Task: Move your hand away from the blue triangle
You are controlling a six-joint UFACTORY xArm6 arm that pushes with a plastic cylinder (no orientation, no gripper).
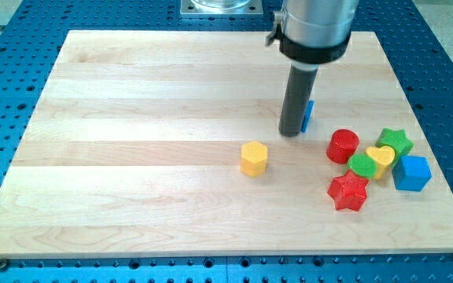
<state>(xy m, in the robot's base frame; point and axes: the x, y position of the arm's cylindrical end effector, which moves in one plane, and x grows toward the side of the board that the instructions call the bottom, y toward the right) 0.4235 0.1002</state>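
Nearest the view's bottom lay the red star [348,192], below and right of my tip [291,133]. My tip stood on the worktop [132,157], touching the blue triangle [308,115], which was mostly hidden just behind it on the right. This rod had no hand to open or close. Left and below sat the yellow hexagon [253,158], well apart.

Wooden board [132,118] carries a yellow hexagon [253,158] — other blocks clustered at the view's right.
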